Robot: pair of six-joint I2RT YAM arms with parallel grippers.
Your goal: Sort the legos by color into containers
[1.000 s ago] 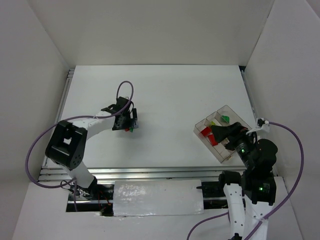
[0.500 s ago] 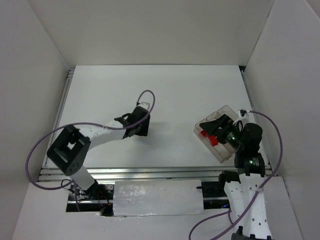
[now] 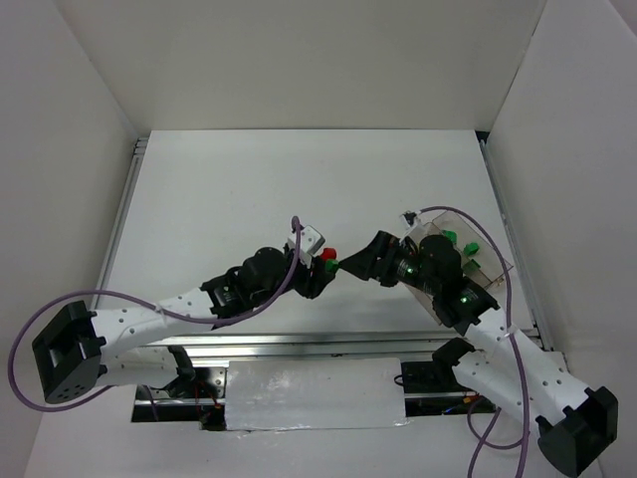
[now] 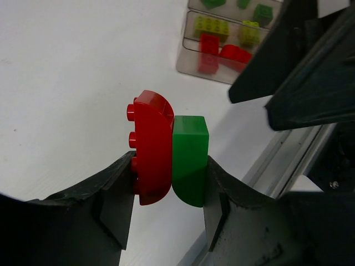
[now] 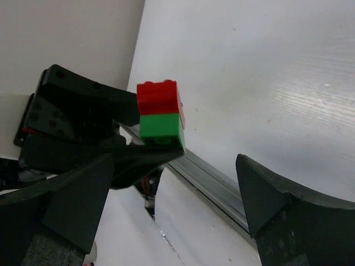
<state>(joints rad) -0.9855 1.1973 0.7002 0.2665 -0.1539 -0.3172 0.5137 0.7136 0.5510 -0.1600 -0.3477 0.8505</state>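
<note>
My left gripper (image 3: 320, 267) is shut on two legos stuck together, a red brick (image 4: 151, 147) and a green brick (image 4: 189, 160), pinched side by side between its fingers and lifted off the table. The right wrist view shows the same pair, red (image 5: 160, 97) over green (image 5: 161, 126). My right gripper (image 3: 348, 265) stands open just right of them, its fingers (image 4: 288, 50) apart and touching nothing. The clear container tray (image 3: 438, 214) lies at the right, partly under the right arm. It holds red (image 4: 222, 50), yellow-green (image 4: 213, 25) and dark green (image 4: 263, 12) bricks in separate compartments.
A metal rail (image 3: 299, 344) runs along the table's near edge, close under both grippers. A white cover (image 3: 314, 393) sits between the arm bases. White walls enclose the table on three sides.
The left gripper shut on the red and green bricks and swung right to the table's middle. The right arm left the tray and reached left, meeting it with open jaws.
</note>
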